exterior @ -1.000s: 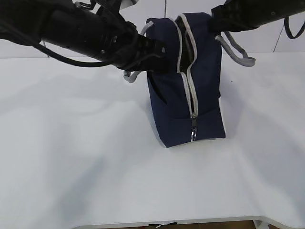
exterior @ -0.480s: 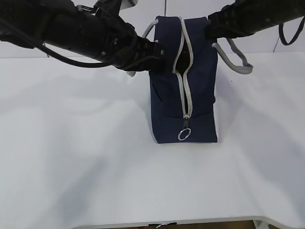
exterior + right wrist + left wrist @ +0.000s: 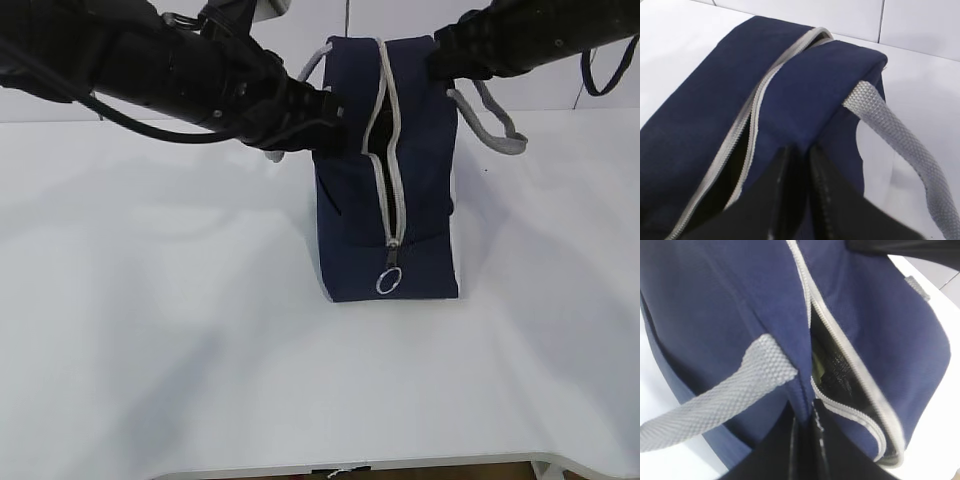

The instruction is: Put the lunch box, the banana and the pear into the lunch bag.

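The navy lunch bag [image 3: 350,200] stands upright on the white table [image 3: 200,350], its end with the grey zipper and ring pull [image 3: 388,282] facing the camera. The zipper is open along the top. My left gripper [image 3: 335,125] is shut on the bag's left top edge fabric [image 3: 802,395]. My right gripper [image 3: 440,60] is opening at the bag's right top edge fabric [image 3: 800,150]. A dark interior with something greenish [image 3: 819,365] shows through the opening. The lunch box, banana and pear are not clearly visible.
Grey webbing handles hang on both sides of the bag: one on the right [image 3: 495,120], one on the left [image 3: 715,400]. A white tiled wall [image 3: 920,25] is behind the table.
The bag has turned from skewed to squarely end-on, with the ring pull now facing the camera. The left gripper keeps its hold on the top edge; the right gripper has started to open.
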